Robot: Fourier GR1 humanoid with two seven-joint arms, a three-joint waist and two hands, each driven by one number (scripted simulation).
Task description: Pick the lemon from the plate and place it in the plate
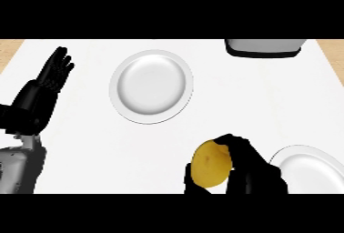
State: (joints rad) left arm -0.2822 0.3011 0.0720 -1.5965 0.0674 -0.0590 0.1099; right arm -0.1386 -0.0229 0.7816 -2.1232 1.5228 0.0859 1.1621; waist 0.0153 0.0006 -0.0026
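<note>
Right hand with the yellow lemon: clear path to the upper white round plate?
Probably yes. The right hand holds the yellow lemon, and only bare white counter lies between it and the upper white round plate.

A grey, dark-rimmed appliance (263, 48) sits at the far right edge of the white counter (87, 150), partly cut off.

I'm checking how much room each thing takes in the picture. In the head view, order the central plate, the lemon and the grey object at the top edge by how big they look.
1. Central plate, clearly largest.
2. Grey object, cut off by the top edge, so unsure.
3. Lemon, in the right hand, nearer the camera.
</note>
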